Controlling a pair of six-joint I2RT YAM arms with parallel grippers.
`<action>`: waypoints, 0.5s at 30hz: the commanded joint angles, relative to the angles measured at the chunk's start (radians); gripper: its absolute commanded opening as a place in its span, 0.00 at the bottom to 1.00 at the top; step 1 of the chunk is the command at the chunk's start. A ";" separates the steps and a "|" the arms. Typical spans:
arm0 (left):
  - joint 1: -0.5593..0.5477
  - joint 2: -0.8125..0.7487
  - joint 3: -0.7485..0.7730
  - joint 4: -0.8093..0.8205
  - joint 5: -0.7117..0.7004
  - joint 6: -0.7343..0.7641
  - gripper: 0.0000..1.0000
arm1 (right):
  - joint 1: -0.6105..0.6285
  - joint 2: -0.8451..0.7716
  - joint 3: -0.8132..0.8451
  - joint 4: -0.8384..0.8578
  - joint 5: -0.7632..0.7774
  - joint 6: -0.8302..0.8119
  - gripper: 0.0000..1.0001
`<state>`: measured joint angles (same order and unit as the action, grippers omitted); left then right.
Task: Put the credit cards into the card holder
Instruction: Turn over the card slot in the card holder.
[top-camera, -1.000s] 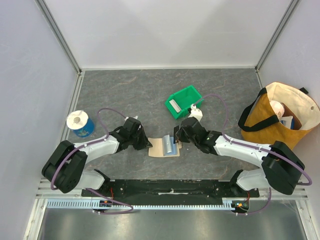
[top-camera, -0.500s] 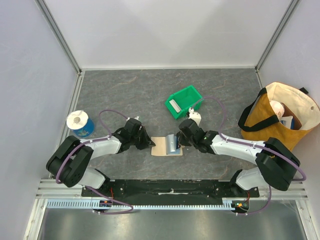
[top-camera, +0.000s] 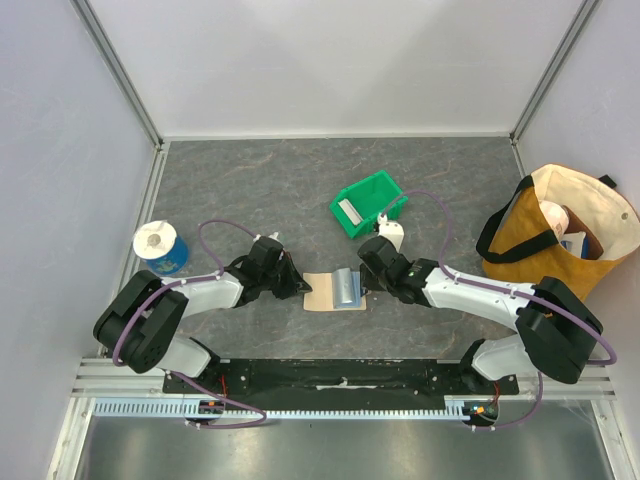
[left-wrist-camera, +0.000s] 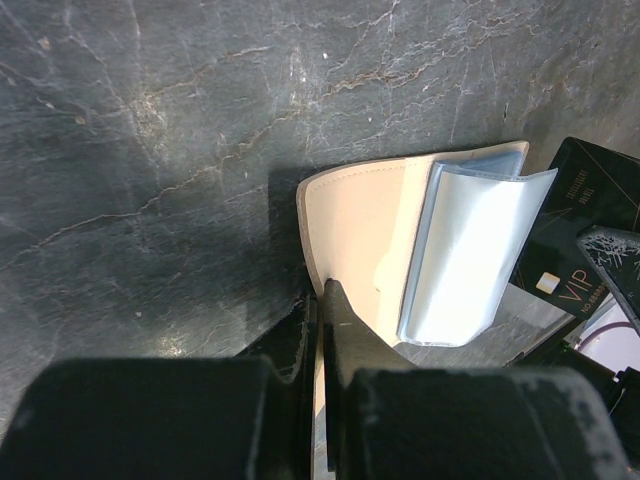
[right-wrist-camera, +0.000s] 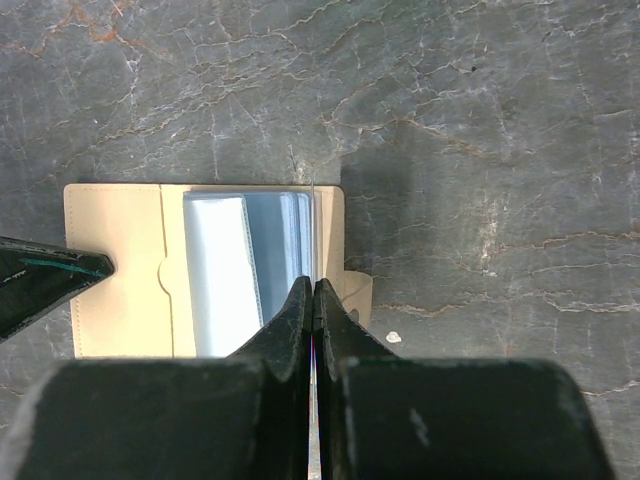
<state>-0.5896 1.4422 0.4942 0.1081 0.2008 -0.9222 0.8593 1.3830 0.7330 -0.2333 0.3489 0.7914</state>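
Card holder (top-camera: 320, 293), overhead view: lies open on the desk (top-camera: 250, 190) between the two arms, with its tan flap toward the left arm.
Left pincer (top-camera: 299, 289), overhead view: sits at the left edge of the card holder, probably to anchor it against sliding.
Right pincer (top-camera: 362, 291), overhead view: sits at the opposite, right edge.
Surroundings, overhead view: a green bin (top-camera: 368, 208) stands behind the holder and a tote bag (top-camera: 560, 240) at the far right. Neither is touched.
Left pincer, left wrist view: clamped on the near rim of the tan flap, which runs in between the fingers.
Sleeves (left-wrist-camera: 470, 250), left wrist view: pale blue, lifting off the opened flap rather than lying flat.
Dark credit card (left-wrist-camera: 585, 200), left wrist view: marked "VIP", tilted, just beyond the sleeves.
Right pincer, right wrist view: clamped on the dark credit card, which shows edge-on as a thin line running from the fingertips across the sleeve stack.
Step in hand, judgement: insertion. The card is held edge-first so it can slip between the sleeves. Whether it has entered a pocket cannot be told.
Risk, judgement: the thin edge may ride over a sleeve instead of entering it.
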 joint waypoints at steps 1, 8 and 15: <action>-0.006 0.029 -0.029 -0.065 -0.057 0.016 0.02 | -0.003 0.007 0.042 0.000 0.001 -0.020 0.00; -0.004 0.024 -0.031 -0.050 -0.047 0.016 0.02 | -0.005 0.056 0.045 0.039 -0.050 -0.015 0.00; -0.006 0.021 -0.039 -0.031 -0.038 0.010 0.02 | -0.005 0.073 0.040 0.077 -0.108 -0.004 0.00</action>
<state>-0.5896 1.4422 0.4896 0.1181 0.2031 -0.9222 0.8570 1.4448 0.7498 -0.1997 0.2943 0.7845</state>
